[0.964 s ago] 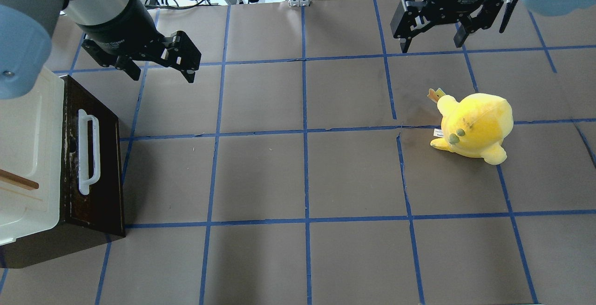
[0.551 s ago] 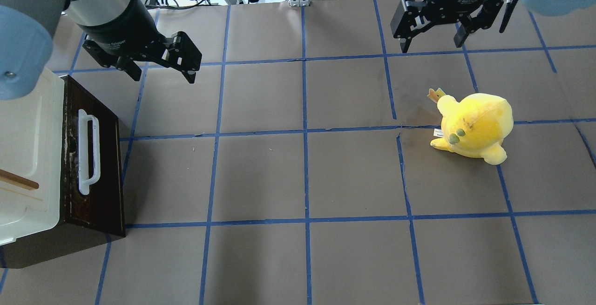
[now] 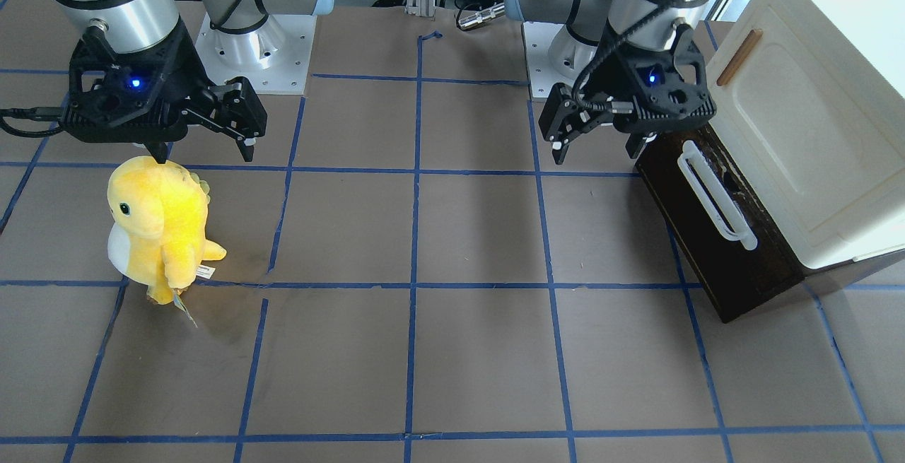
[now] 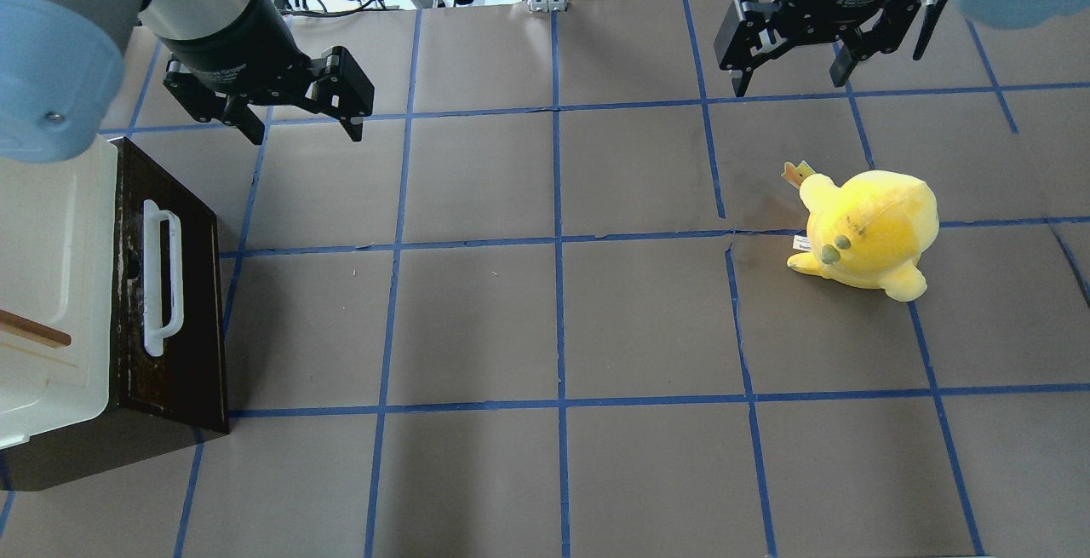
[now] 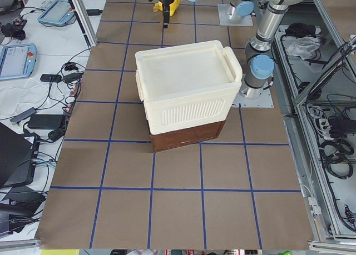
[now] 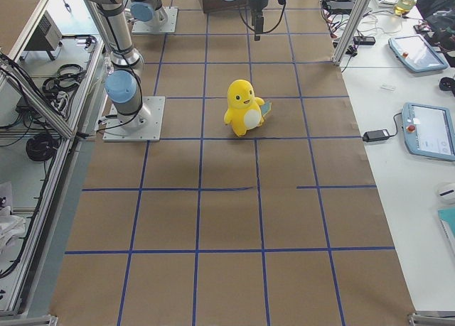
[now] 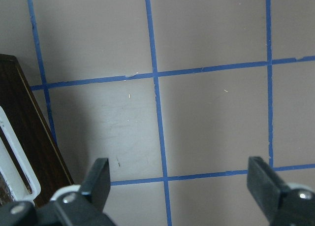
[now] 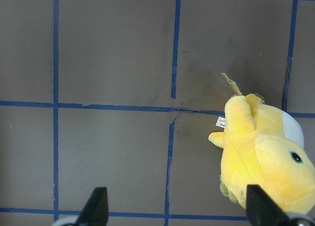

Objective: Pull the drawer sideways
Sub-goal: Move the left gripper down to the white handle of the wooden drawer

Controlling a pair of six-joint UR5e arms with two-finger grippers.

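Note:
The dark-brown drawer [image 4: 192, 302] with its long white bar handle [image 4: 162, 279] sits under a cream cabinet at the table's left end. It also shows in the front view [image 3: 714, 251], the left wrist view [image 7: 27, 137] and the exterior left view [image 5: 186, 136]. My left gripper [image 4: 305, 134] is open and empty, hovering above the table beyond the drawer's far corner, apart from the handle; it shows in the front view [image 3: 595, 155] and its wrist view [image 7: 179, 179]. My right gripper [image 4: 789, 85] is open and empty at the far right.
The cream cabinet [image 4: 51, 251] with a small brown wooden handle [image 4: 34, 330] stands on top of the drawer. A yellow plush toy [image 4: 869, 230] stands on the right half of the table, just in front of the right gripper [image 3: 205, 157]. Blue tape lines grid the brown table.
My left gripper has shifted slightly to the right and farther back and turned so that its fingers sit more level. The drawer, the plush toy and the right arm have not moved.

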